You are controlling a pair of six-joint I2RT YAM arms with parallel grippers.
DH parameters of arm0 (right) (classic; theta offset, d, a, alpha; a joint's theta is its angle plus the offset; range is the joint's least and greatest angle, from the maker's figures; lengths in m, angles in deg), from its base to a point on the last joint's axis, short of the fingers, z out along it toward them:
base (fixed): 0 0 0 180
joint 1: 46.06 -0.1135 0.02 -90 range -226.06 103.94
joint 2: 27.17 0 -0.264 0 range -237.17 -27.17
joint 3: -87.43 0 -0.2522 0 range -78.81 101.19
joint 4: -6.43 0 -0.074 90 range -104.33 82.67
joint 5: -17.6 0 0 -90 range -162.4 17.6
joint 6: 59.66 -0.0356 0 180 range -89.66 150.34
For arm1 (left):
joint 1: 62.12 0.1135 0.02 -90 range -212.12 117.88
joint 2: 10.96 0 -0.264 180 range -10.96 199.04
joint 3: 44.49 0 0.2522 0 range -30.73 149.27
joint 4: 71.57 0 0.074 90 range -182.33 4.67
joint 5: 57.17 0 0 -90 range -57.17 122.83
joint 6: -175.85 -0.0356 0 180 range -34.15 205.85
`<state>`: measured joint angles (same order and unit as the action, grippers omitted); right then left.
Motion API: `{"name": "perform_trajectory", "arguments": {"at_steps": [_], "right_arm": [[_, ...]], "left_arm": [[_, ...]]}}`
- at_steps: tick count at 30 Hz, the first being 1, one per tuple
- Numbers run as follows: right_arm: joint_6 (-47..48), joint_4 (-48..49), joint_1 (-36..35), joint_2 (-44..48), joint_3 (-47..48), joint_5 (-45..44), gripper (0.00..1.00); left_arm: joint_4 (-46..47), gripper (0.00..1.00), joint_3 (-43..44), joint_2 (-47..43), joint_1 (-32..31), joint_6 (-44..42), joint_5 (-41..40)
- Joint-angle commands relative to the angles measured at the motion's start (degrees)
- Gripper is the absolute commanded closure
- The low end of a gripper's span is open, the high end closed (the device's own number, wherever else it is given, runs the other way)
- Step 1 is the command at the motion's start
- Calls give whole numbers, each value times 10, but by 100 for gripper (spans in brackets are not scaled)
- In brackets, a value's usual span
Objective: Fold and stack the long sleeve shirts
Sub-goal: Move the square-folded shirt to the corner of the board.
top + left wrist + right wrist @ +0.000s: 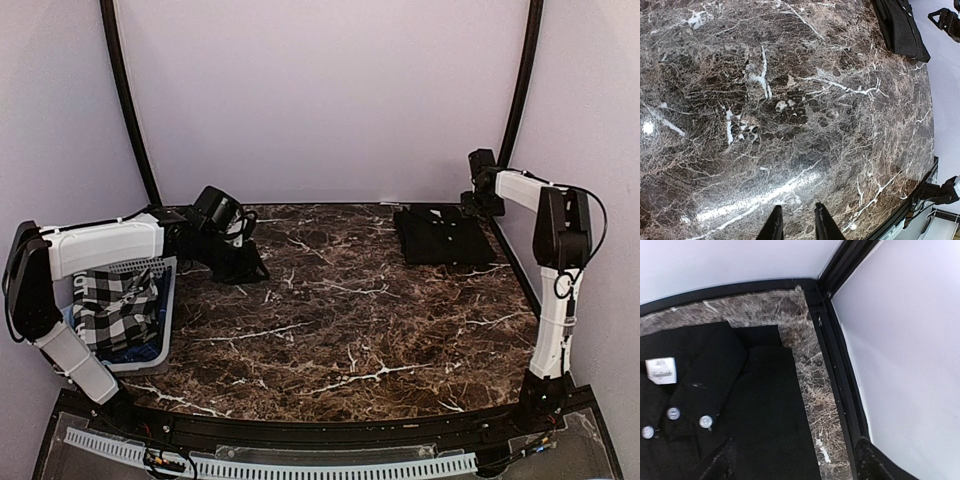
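Folded flat, the plain black long-sleeved cloth shirt [755,405] shows pale buttons [705,421] at the brown marble table's [350,320] far right corner under the spread right gripper [796,455]; the left gripper [797,212] gapes narrowly, empty.

My overhead camera looks down from behind both arms over the whole dark brown marbled table [340,300]. Left wrist view faces bare tabletop beyond its jaws. Right wrist view sits close above the folded black buttoned shirt [715,405], which all three views share.

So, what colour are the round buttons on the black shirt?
Buttons are whitish; right wrist view.
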<state>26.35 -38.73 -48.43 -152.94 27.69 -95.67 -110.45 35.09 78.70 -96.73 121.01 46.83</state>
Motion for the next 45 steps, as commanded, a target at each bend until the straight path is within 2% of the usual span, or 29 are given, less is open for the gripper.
{"name": "perform_trajectory", "arguments": {"at_steps": [1,13,22,29,45], "right_arm": [[-13,13,-21,82,-28,-4,18],[-65,71,-96,256,-201,21,2],[-142,124,-220,391,-328,65,1],[-181,189,-288,462,-399,129,1],[-211,255,-308,587,-490,176,1]], "left_arm": [[-2,78,30,-3,2,-10,-13],[17,67,69,-27,5,-36,-40],[59,51,60,-62,7,-69,-63],[104,47,37,-97,8,-100,-61],[195,40,-43,-186,8,-142,-87]]}}
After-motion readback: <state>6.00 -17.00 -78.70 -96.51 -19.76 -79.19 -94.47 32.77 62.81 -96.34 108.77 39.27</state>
